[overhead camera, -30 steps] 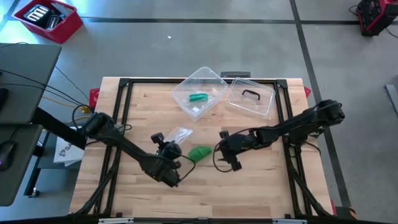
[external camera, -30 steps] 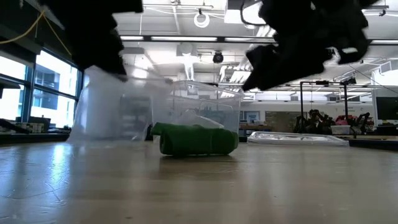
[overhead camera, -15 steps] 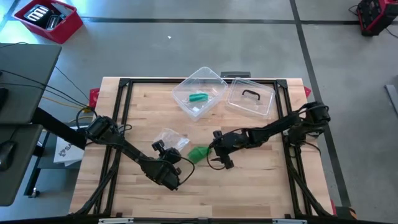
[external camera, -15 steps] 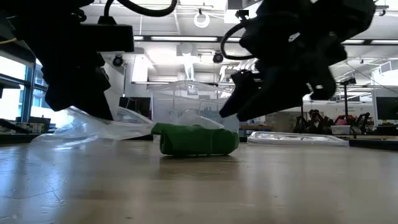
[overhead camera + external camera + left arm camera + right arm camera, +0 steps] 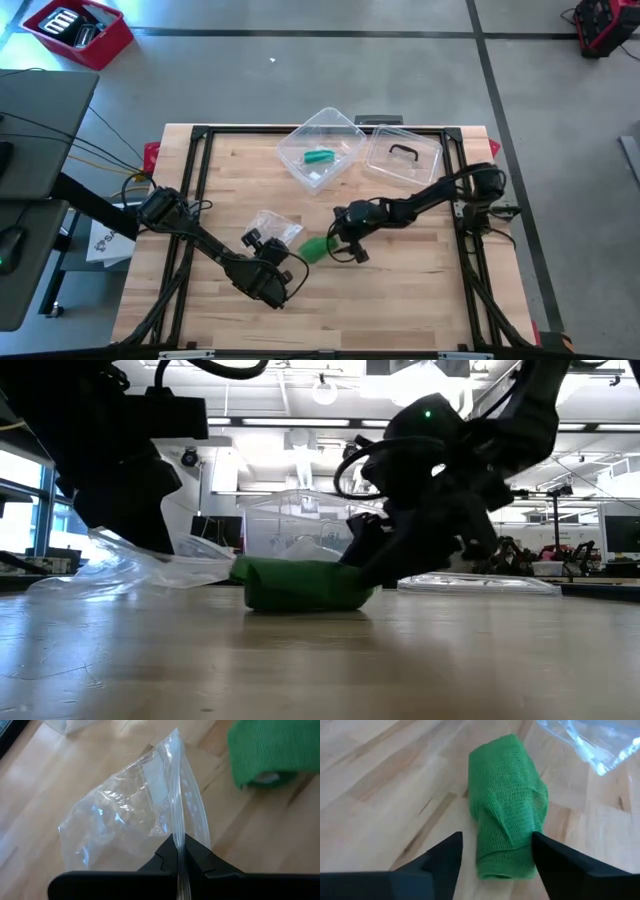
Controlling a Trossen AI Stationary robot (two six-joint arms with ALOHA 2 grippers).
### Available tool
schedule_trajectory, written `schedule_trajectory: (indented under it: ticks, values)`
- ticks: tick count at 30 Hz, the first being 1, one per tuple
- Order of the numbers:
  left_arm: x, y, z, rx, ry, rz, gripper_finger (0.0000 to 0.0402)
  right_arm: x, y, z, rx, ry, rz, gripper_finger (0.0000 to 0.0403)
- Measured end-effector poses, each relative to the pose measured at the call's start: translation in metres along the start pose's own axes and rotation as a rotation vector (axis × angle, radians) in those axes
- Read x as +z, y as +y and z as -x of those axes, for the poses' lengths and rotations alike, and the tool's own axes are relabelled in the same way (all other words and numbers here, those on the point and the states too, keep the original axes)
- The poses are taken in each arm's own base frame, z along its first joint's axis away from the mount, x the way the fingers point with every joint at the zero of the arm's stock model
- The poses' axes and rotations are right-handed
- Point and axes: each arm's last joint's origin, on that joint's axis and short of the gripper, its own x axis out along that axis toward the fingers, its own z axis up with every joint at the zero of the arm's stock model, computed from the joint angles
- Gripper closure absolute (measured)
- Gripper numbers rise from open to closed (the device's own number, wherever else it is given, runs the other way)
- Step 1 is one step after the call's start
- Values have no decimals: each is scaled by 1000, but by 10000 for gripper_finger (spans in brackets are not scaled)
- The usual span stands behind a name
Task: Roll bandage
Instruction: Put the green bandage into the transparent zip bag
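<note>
A green bandage roll [image 5: 314, 248] [image 5: 507, 810] lies on its side on the wooden table, near the middle. My right gripper [image 5: 336, 245] [image 5: 495, 847] is open, low over the roll's right end, one finger on each side of it. Left of the roll lies a clear plastic bag [image 5: 274, 224] [image 5: 135, 805], spread flat on the table. My left gripper [image 5: 258, 242] [image 5: 179, 851] is shut on the bag's edge. My left gripper pinches the plastic bag's ribbed strip edge [image 5: 179, 832] between its two fingertips, slanting down from the table's near side. The rest of the bag lies slack on the wood beyond the fingers. My right gripper straddles the bandage's end, coming down at a slant from the table's right, fingers along the roll. One fingertip [image 5: 542, 847] lies against the roll's side [image 5: 532, 827]. The other stands clear of it. The roll rests on the table.
A clear plastic box [image 5: 320, 150] holding another green piece stands at the far middle. Its lid [image 5: 403, 158] with a black handle lies to its right. Bare wood lies toward the near edge and the right side.
My right gripper has come down and toward the table's left, reaching the bandage's end; the roll has slid a little leftward. My left gripper has sunk, and the bag, which hung upright below it, has settled flat on the table.
</note>
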Motion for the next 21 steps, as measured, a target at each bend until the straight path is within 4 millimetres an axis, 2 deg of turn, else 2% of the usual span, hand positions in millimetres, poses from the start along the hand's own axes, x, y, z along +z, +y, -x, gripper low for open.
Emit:
schedule_trajectory:
  ticks: [4,10,14,19,21]
  values:
    - [0,0,0,-1,0,45,401,-3,1,-7,-3,-30,-32,239]
    - [-1,0,3,-7,-3,119,401,-2,2,-8,-11,-42,-54,376]
    - [-2,-3,4,-29,-19,167,401,5,3,2,-44,-55,-103,377]
    - [-4,-14,0,-133,-50,201,401,29,8,24,-77,-144,-54,386]
    - [-2,-17,-1,-166,-68,209,401,37,12,27,-41,-177,-13,386]
